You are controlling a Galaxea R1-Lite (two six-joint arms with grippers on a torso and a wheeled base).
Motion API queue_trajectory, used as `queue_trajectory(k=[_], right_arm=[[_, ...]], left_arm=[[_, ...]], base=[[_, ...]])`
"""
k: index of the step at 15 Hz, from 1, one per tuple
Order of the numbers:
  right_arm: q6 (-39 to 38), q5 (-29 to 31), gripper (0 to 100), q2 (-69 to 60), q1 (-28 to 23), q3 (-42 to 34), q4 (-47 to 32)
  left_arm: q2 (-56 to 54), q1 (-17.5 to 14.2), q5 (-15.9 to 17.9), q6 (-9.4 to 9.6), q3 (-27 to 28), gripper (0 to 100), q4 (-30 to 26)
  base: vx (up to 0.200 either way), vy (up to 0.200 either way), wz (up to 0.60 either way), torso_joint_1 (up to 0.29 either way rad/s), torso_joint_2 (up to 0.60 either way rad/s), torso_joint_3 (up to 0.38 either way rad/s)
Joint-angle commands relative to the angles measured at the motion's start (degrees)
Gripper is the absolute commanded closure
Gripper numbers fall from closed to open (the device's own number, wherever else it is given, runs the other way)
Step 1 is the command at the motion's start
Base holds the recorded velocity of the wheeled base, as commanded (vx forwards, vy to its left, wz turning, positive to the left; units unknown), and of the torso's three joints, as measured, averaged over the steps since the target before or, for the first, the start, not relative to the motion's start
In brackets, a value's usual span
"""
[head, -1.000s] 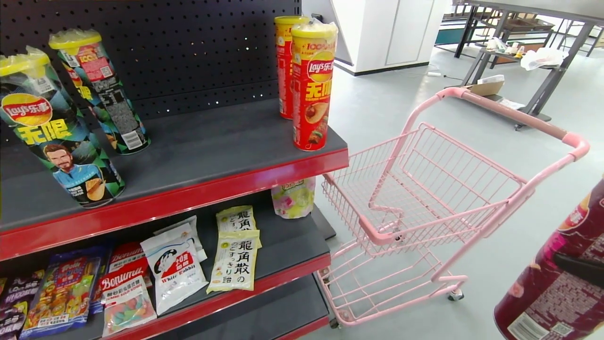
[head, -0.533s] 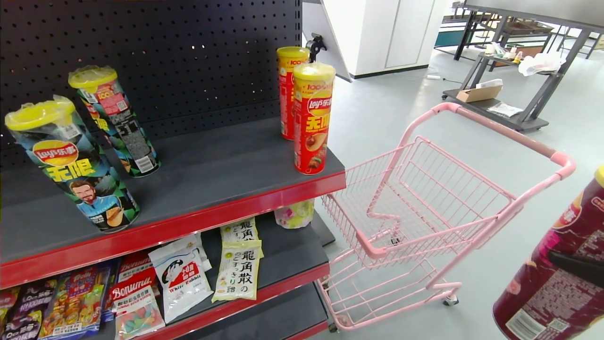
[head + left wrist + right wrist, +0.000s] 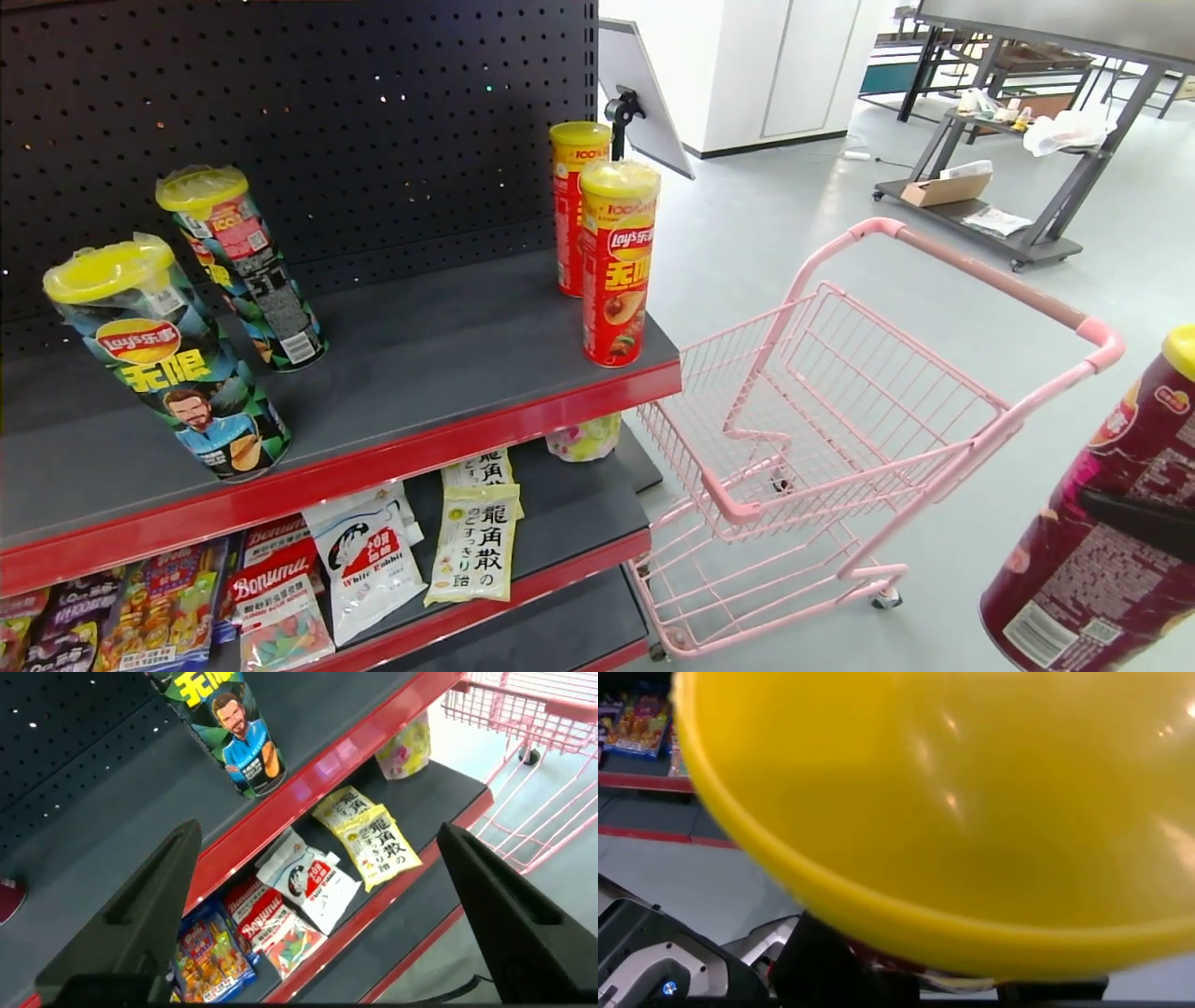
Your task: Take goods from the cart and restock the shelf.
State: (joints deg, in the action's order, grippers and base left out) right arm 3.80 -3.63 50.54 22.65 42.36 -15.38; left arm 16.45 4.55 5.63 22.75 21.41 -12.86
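Holding a dark red can [image 3: 1064,579] upright, the right gripper [image 3: 1141,525] is showing in the head view low at the robot's right, on the side of the pink cart [image 3: 990,273] away from the shelf [image 3: 420,383]. One black finger is lying across the can's side, so I am judging the fingers clamped on it. On the upper shelf board two red cans [image 3: 616,271] are standing at the right end, one at the front corner and one behind it. Two green cans [image 3: 177,364] are standing toward the left end, with bare board between the pairs. Flat snack bags [image 3: 476,546] are lying on the lower board. In the left wrist view the left gripper [image 3: 318,919] is hanging above the shelf's front edge with its fingers [image 3: 140,924] wide apart and nothing between them. In the right wrist view the can's yellow lid [image 3: 952,803] is sitting very near to the camera, and the fingers I cannot make out there. I am judging that the can is already out of the cart and the placing step is now in hand. The next move is calling for bringing the can over the cart toward the far left end of the upper board, keeping it upright, and lowering it without touching the red cans at the corner.
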Motion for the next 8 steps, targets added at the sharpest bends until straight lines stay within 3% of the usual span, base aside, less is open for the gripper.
queue_trajectory(k=[1, 7, 8], right_arm=[[0.4, -0.1, 100, 0.4, -0.7, -0.2, 0.0], [0.4, -0.2, 100, 0.6, -0.9, -0.5, 0.0], [0.5, -0.2, 100, 0.5, -0.9, -1.1, 0.1]], left_arm=[[0.0, 0.0, 0.0, 0.46, 0.0, 0, 0.0], [-0.2, 0.0, -0.2, 1.25, 0.0, 0, 0.0], [-0.1, 0.0, -0.1, 1.25, 0.1, 0, 0.0]], base=[[0.000, 0.000, 0.60, 0.002, -0.01, -0.002], [0.000, 0.000, 0.60, 0.008, 0.00, -0.003], [0.000, 0.000, 0.00, 0.000, 0.00, 0.000]])
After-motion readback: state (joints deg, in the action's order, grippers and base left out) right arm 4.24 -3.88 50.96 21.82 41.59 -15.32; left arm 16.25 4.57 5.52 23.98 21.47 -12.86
